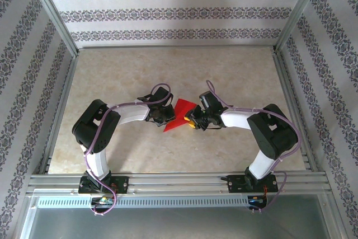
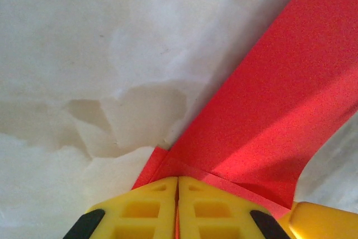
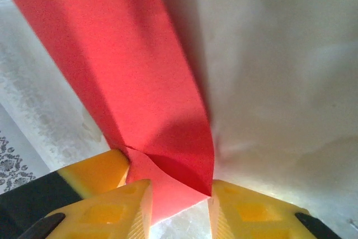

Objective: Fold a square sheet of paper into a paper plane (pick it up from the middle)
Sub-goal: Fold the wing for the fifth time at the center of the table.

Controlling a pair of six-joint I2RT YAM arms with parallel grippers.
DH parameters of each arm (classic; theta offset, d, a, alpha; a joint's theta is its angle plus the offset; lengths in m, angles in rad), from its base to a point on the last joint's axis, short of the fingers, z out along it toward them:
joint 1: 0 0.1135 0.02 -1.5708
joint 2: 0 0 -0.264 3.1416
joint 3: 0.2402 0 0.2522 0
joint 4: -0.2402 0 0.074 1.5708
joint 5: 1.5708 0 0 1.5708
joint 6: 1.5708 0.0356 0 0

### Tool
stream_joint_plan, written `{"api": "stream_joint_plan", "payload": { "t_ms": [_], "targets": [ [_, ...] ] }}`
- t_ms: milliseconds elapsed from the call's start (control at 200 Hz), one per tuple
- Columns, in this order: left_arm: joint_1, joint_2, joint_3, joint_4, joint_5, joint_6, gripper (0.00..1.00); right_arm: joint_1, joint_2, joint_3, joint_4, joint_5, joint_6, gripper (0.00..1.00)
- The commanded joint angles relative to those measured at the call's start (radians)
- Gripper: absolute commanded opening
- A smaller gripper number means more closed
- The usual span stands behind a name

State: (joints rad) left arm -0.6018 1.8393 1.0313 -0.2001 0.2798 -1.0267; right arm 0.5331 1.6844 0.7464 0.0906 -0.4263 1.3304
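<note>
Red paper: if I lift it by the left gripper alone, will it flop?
Probably floppy: the red paper curls between the right gripper's parted fingers. Likely very light, so the left gripper, shut on its edge, should carry it. Folds near that grip suggest it creases easily.

My gripper (image 3: 179,208) holds its yellow fingers (image 3: 257,214) apart. The red sheet of paper (image 3: 128,71) rises from the gap between them, its lower end curled over, leaning up and left above the pale table (image 3: 279,71).
</note>
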Motion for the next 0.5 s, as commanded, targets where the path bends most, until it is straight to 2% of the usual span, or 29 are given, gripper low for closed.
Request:
{"api": "stream_joint_plan", "payload": {
  "t_ms": [0, 265, 495],
  "targets": [
    [0.008, 0.038, -0.034, -0.044, -0.019, -0.007, 0.09, 0.01, -0.059, 0.004, 0.044, 0.043, -0.029, 0.33],
    [0.008, 0.041, -0.037, -0.045, -0.021, -0.006, 0.09, 0.009, -0.077, -0.025, 0.079, 0.044, -0.032, 0.32],
    [0.008, 0.041, -0.031, -0.047, -0.02, -0.004, 0.09, 0.001, -0.009, -0.024, 0.109, -0.02, -0.006, 0.32]
  ]
}}
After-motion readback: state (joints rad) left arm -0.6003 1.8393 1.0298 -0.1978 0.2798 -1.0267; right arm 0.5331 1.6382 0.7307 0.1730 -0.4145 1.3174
